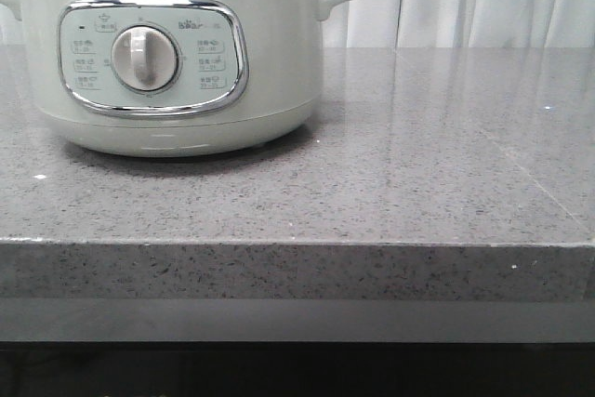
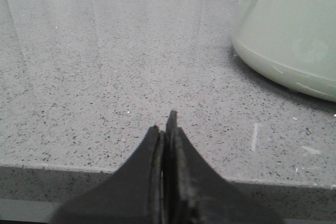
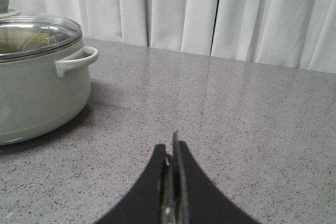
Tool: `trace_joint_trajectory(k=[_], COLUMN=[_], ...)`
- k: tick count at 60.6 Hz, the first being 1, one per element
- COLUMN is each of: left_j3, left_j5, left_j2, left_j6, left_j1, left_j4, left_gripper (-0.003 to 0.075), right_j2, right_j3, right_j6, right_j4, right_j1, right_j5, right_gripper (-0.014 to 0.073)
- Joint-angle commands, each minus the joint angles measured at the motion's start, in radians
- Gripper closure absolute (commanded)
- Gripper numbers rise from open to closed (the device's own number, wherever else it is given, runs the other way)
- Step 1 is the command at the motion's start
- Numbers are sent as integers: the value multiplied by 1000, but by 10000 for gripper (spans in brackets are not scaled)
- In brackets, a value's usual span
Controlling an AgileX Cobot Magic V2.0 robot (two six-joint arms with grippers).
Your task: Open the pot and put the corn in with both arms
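Observation:
The pale greenish-white pot (image 1: 167, 53) stands at the back left of the grey counter, its dial panel facing me and its steel-rimmed glass lid on. It also shows in the left wrist view (image 2: 294, 40) and in the right wrist view (image 3: 37, 87), where the lid (image 3: 31, 32) sits closed. My left gripper (image 2: 167, 124) is shut and empty, low over the counter's front edge, apart from the pot. My right gripper (image 3: 170, 148) is shut and empty over bare counter, apart from the pot. Neither gripper shows in the front view. The corn is out of view.
The grey speckled counter (image 1: 418, 165) has its front edge (image 1: 297, 246) near me. White curtains (image 3: 220, 14) hang behind the counter. The pot's side handle (image 3: 77, 60) sticks out toward the right arm's side.

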Motion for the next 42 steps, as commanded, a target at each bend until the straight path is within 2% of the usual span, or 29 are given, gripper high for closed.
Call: trace_joint_trajectory(k=[1, 28, 42], left_j3=[0, 0, 0], left_j5=[-82, -82, -82], left_j2=[-24, -24, -24], left_j6=[-1, -1, -1], left_j1=[1, 1, 1], left_j4=[-13, -13, -13], left_gripper=[738, 738, 738], right_j2=[5, 3, -113], right_j3=[-28, -14, 144], right_j6=[-7, -5, 139], right_j4=[-3, -3, -97], right_j1=[-6, -6, -77], right_j5=[-77, -94, -163], right_gripper=[661, 661, 661])
